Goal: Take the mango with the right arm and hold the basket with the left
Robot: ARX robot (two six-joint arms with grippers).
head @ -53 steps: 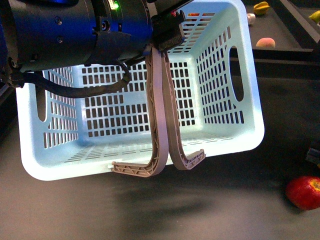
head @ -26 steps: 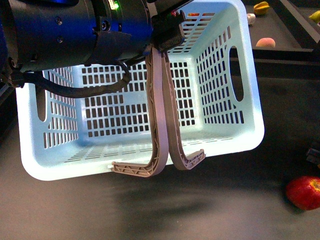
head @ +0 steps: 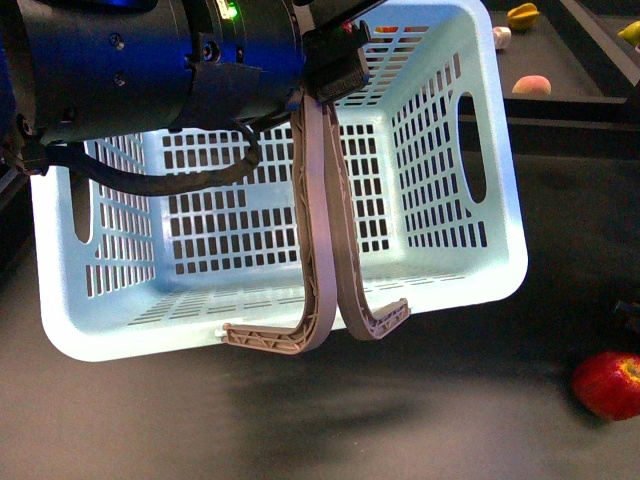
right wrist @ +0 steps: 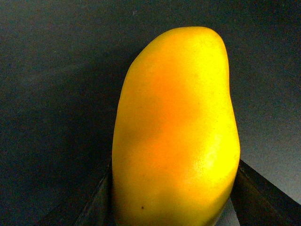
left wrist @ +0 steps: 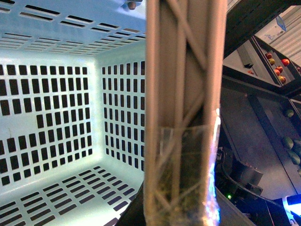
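i count one light blue slotted plastic basket (head: 480,280), one smooth oblong yellow-orange mango (right wrist: 174,132) and one round red apple (head: 605,385). of my own gear, one glossy black left arm (head: 120,70) shows, with two tan lattice-ribbed fingers (head: 318,220). further back: two yellow fruits, one round peach-coloured fruit (head: 531,86), one small white thing (head: 502,37) (the tiny red fruits (left wrist: 275,60) and green fruits (left wrist: 288,141) in the left wrist view are too small to count).
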